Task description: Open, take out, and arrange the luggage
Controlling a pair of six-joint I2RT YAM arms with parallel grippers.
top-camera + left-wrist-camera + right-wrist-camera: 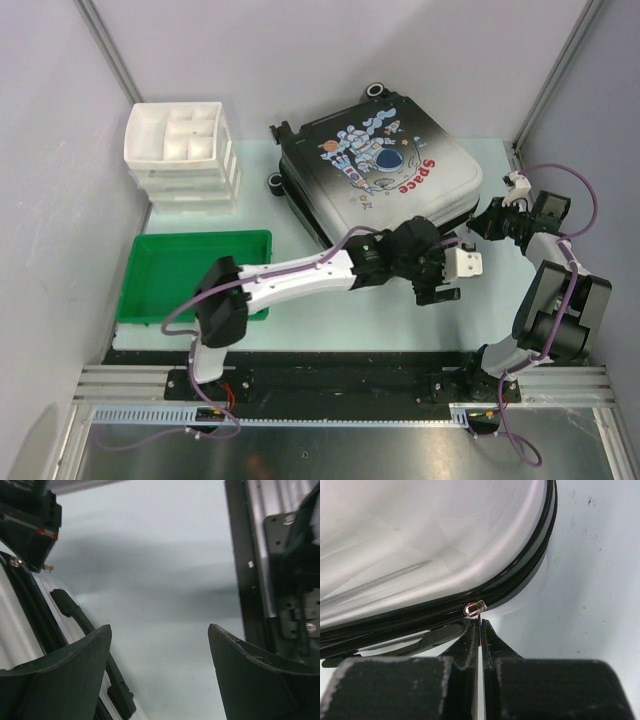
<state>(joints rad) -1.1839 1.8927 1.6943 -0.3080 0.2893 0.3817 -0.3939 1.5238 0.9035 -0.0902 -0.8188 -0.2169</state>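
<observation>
The luggage (380, 165) lies flat and closed on the table, its astronaut picture facing up. In the right wrist view its pale shell (420, 540) fills the upper left, and the black zipper runs along its edge. My right gripper (480, 622) is shut on the thin metal zipper pull (476, 609) at the suitcase's right corner (478, 225). My left gripper (440, 290) hovers open just in front of the suitcase's near edge. Only bare table shows between its fingers (160, 630), and the suitcase's black side handle (75, 612) is beside its left finger.
A white compartmented drawer box (185, 155) stands at the back left. A flat green tray (190, 270) lies in front of it, partly under the left arm. Grey walls and metal posts close in the table. A black rail (245, 580) runs along the near edge.
</observation>
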